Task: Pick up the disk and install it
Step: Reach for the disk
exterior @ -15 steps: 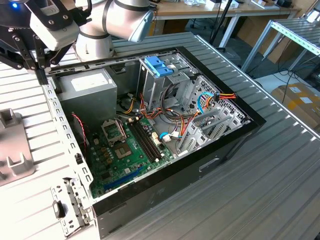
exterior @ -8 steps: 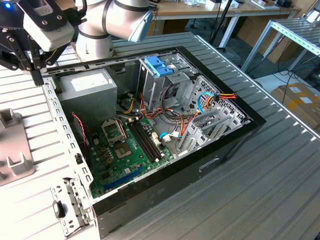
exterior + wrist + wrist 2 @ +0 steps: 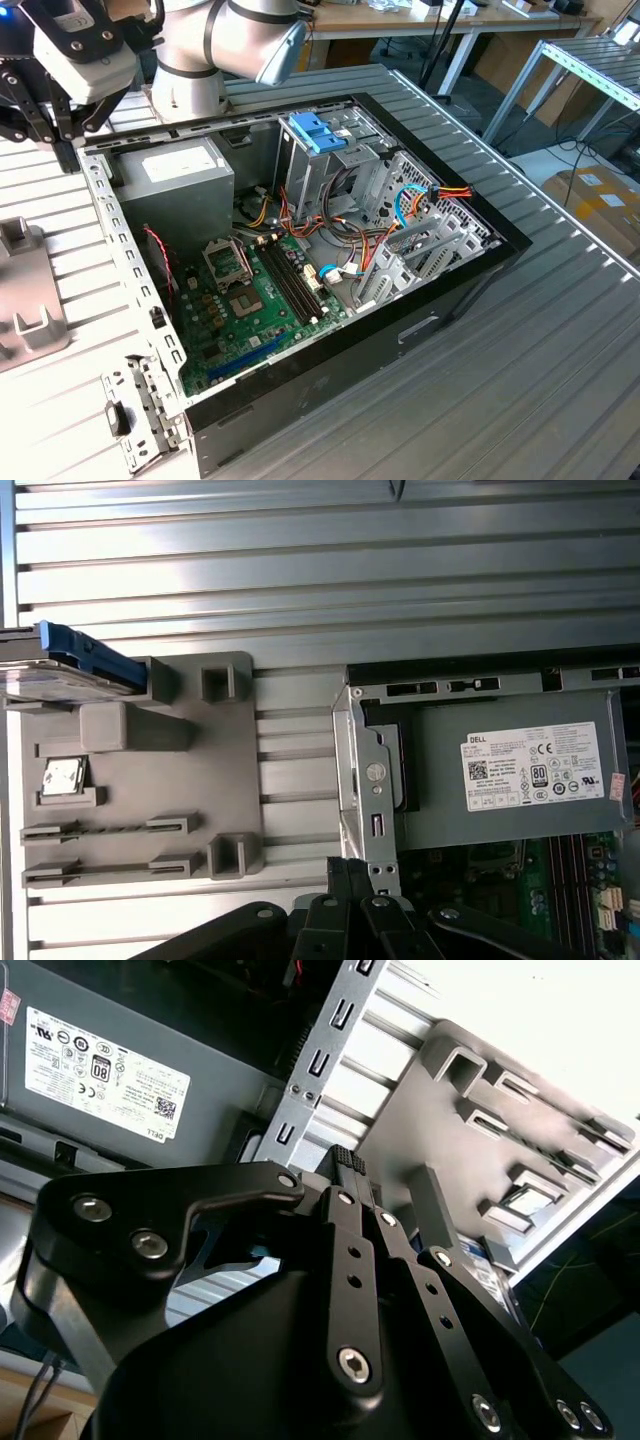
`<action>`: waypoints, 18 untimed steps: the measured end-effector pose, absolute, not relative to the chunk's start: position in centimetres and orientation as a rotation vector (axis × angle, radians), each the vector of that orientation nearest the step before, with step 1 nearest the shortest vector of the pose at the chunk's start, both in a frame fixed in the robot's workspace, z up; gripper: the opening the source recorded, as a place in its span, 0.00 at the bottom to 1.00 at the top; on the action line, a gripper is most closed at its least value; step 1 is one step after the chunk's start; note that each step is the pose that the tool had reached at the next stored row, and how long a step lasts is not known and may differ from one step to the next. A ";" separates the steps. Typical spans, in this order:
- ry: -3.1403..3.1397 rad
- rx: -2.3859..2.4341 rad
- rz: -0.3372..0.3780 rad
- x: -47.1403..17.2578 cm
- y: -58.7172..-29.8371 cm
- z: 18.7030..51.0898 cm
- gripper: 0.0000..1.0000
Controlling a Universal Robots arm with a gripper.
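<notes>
Pick-up was in hand, not begun: the black two-fingered tool hung empty, fingers apparently pressed together, near the rim of the open black computer case, beside the grey metal power-supply box. The dark, blue-railed disk sat at a far corner of the grey slotted fixture on the ribbed metal tabletop. Grasping it would need opened fingers, clear of the fixture's raised posts.

On the slatted metal table, a grey fixture plate (bearing the blue-railed disk) is laid beside the black computer case.
</notes>
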State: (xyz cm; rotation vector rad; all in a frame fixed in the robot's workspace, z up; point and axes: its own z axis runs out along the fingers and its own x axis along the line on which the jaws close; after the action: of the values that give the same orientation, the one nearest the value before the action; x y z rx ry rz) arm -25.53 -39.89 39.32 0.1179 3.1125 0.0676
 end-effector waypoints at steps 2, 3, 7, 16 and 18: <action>3.112 0.118 0.068 -25.7 -39.9 39.3 0.11; 3.113 0.118 0.068 -25.8 -39.9 39.3 0.11; 3.112 0.118 0.068 -26.1 -39.9 39.3 0.11; 3.113 0.118 0.068 -26.8 -39.9 39.3 0.11; 3.112 0.118 0.068 -27.0 -39.9 39.3 0.11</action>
State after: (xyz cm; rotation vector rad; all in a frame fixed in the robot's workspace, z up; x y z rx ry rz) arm -27.00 -39.89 39.32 0.1181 3.1125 0.0676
